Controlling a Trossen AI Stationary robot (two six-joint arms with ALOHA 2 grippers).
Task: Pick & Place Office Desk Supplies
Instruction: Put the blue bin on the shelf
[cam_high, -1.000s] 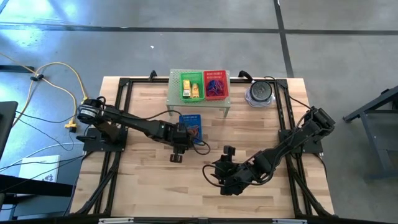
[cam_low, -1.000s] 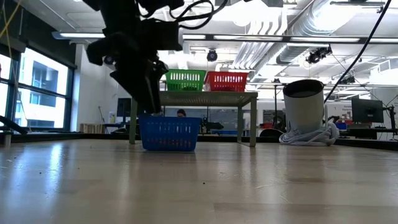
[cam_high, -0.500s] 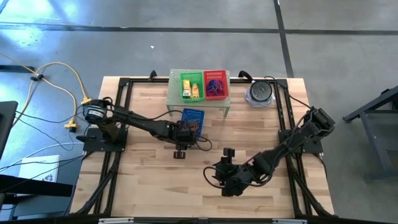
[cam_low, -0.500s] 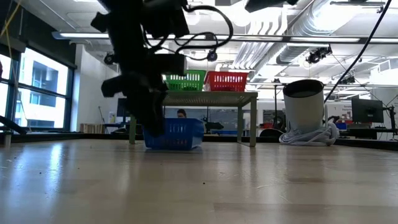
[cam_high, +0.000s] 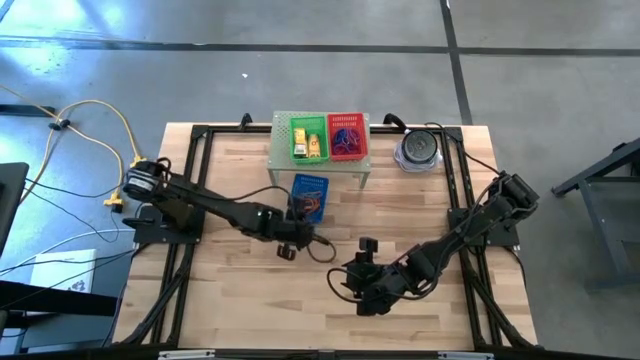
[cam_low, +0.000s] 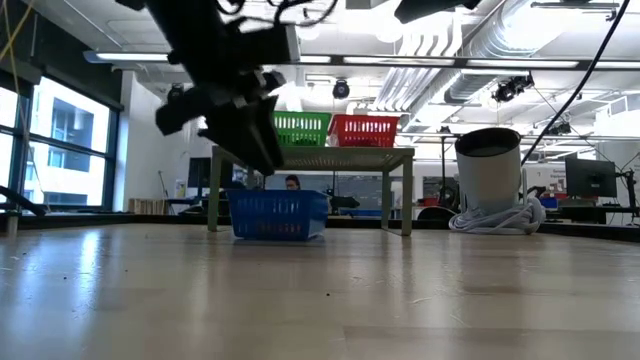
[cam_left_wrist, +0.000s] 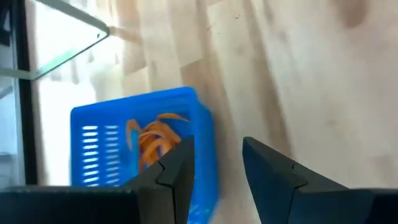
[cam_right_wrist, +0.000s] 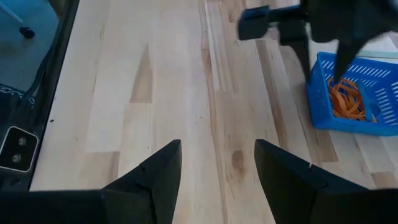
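A blue basket (cam_high: 308, 195) stands on the table in front of the pale green shelf (cam_high: 320, 160) and holds orange rubber bands (cam_left_wrist: 152, 140). On the shelf, a green basket (cam_high: 308, 138) holds yellow packets and a red basket (cam_high: 347, 136) holds more bands. My left gripper (cam_left_wrist: 214, 165) is open and empty. It hovers above the table just near of the blue basket, higher than the basket's rim in the low view (cam_low: 255, 150). My right gripper (cam_right_wrist: 217, 168) is open and empty, with its arm (cam_high: 400, 275) folded low at the table's near right.
A round grey-and-clear object (cam_high: 418, 148) with a coiled cable stands at the far right corner. Black frame rails (cam_high: 455, 200) run along the table's sides. Bare wood lies between the blue basket and the right arm.
My left gripper stayed just near of the blue basket and shifted only a little. The basket was nudged a little toward the far edge, tipped briefly, and now sits flat again. The right arm kept still.
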